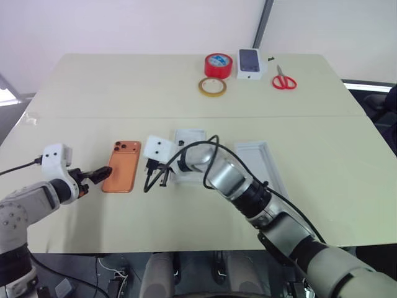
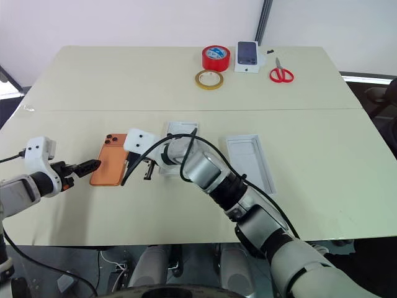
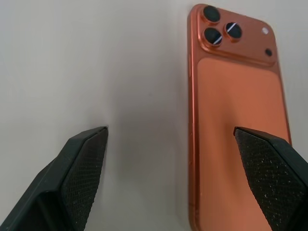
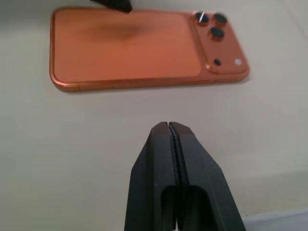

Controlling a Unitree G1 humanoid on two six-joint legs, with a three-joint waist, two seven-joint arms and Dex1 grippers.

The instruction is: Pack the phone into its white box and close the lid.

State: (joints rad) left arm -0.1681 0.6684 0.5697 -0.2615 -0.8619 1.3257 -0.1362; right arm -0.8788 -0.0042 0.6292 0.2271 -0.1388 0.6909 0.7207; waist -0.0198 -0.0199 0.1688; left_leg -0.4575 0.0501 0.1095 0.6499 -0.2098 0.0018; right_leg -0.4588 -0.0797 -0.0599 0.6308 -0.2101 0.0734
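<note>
The left gripper (image 3: 171,178), fingers spread wide, straddles one long edge of the phone (image 1: 121,166) lying flat on the table (image 1: 87,93); the shut right gripper (image 4: 172,132) points beside it and could nudge it askew.

We are seeing bright, even light falling on the table (image 1: 186,81), casting soft shadows; the fingertips are looking sharp up close, while the phone is blurring slightly in the right wrist view.
</note>
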